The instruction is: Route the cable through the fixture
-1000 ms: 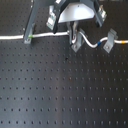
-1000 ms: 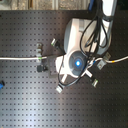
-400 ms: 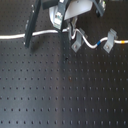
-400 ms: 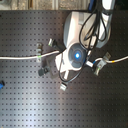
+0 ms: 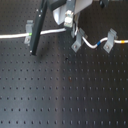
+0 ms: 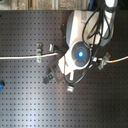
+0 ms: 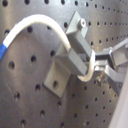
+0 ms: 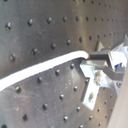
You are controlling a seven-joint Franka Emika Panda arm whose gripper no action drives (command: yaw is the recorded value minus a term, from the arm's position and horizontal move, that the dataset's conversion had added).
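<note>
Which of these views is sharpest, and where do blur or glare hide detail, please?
The first wrist view is sharpest on the fixture and cable; the second wrist view smears its near edge; both exterior views are soft, and a blue glow on the arm glares in the second.

Black perforated board (image 5: 65, 95); two other grey clips (image 5: 28, 30)

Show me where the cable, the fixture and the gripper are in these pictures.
cable (image 5: 11, 36), first exterior view, on its white run at the left.
fixture (image 7: 67, 62), first wrist view, on its grey body.
gripper (image 7: 100, 67), first wrist view, between the fingertips.
</note>
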